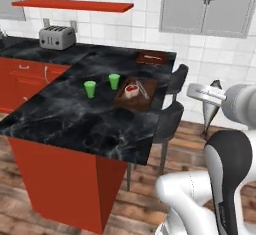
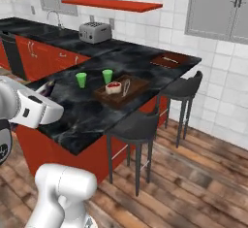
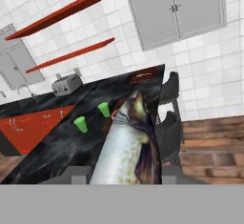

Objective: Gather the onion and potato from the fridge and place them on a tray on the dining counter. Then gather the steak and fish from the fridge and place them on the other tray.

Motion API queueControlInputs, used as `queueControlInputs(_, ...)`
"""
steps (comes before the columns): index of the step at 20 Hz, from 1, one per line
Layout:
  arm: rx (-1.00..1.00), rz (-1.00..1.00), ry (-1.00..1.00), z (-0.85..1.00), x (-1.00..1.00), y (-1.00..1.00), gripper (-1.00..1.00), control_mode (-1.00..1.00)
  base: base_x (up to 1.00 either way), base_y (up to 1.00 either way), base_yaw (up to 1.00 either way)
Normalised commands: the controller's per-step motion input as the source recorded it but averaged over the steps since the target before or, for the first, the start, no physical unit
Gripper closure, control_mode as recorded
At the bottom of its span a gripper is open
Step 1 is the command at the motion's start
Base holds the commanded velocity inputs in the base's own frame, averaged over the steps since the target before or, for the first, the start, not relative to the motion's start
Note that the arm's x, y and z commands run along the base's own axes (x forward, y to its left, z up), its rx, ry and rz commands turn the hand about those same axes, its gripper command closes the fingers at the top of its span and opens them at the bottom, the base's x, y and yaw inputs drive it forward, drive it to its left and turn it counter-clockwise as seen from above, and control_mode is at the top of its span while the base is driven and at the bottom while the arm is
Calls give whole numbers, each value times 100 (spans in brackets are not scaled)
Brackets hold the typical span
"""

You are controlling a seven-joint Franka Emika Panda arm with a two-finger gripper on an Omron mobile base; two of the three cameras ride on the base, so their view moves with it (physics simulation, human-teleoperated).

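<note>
The fingers are clamped on a fish [image 3: 128, 142], which runs up the middle of the hand view from the bottom edge, silvery with a dark fin; at the right of the left base view it hangs tail-down beside the arm. The black marble surface [image 1: 75, 114] fills the left centre of that view. On it, near its right edge, lies a reddish-brown tray [image 1: 146, 98] carrying a steak [image 1: 131, 90]. A second tray [image 1: 151, 57] lies at the far corner. Two green cups [image 1: 90, 89] stand left of the nearer tray.
</note>
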Motion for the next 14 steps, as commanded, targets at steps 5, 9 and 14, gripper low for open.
queueControlInputs(5, 0, 0, 0, 0, 0, 0, 100, 100, 46, -100, 39)
queueControlInputs(9, 0, 0, 0, 0, 0, 0, 100, 100, 52, -76, 39)
queueControlInputs(14, 0, 0, 0, 0, 0, 0, 100, 100, 67, -64, 42)
